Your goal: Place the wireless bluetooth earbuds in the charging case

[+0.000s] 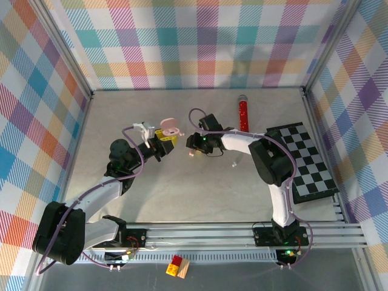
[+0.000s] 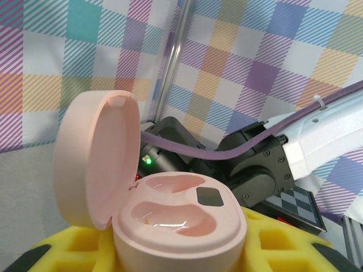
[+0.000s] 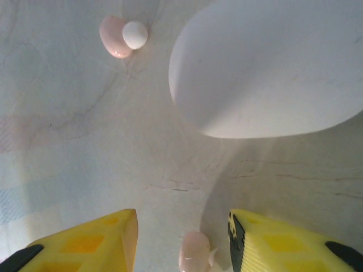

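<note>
Two arms meet near the middle of the table (image 1: 182,194). On the left side, the left gripper (image 1: 163,141) is closed on the pink charging case (image 2: 181,226). The case sits upright between the yellow fingers (image 2: 283,246). Its lid (image 2: 93,161) stands open, tilted back to the left in the left wrist view. Inside the case, two smooth hollow wells and a small dark square are visible.

Just to the right of the case, the right gripper (image 1: 193,145) points down at the table with its jaws a moderate way apart. In the right wrist view, one pink earbud (image 3: 194,256) lies on the table between the yellow fingers (image 3: 283,243). It is nearer to the right finger and clearly apart from the left one, so nothing is gripped. A second earbud (image 3: 121,35), pink with a white tip, lies farther off on the table. To the right of it there is a big pale rounded shape (image 3: 266,68), too blurred to name.

Farther right in the top view, a red cylinder (image 1: 242,112) with a silver cap lies near the back wall. A checkered board (image 1: 303,160) lies along the right edge.
</note>
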`<state>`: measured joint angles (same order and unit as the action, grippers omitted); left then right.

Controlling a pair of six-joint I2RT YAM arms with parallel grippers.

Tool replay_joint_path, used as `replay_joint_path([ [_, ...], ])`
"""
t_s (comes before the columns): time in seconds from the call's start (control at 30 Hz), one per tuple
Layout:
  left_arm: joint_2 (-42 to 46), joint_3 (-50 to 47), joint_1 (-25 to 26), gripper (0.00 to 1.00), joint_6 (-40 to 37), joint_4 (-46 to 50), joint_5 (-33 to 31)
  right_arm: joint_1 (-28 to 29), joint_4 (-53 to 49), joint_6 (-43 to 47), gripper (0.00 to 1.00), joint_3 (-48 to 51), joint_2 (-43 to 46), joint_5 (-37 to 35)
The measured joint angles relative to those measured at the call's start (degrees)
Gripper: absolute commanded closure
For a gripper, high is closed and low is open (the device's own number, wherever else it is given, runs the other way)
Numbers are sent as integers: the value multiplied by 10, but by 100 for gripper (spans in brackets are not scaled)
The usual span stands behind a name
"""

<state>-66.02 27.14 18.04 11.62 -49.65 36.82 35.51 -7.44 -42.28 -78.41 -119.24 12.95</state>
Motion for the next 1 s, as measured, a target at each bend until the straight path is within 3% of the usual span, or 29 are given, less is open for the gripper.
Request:
replay_joint_path([
  [0.37, -1, -11, -22, 66, 6, 0, -70, 27, -113, 97, 58, -49, 1, -91],
  [0.67, -1, -12, -31, 66, 8, 2, -75, 52, -133, 115, 65, -93, -10, -95],
  [1.0, 2, -16, -32, 66, 8, 16, -73, 52, -150, 117, 66, -94, -29, -95],
])
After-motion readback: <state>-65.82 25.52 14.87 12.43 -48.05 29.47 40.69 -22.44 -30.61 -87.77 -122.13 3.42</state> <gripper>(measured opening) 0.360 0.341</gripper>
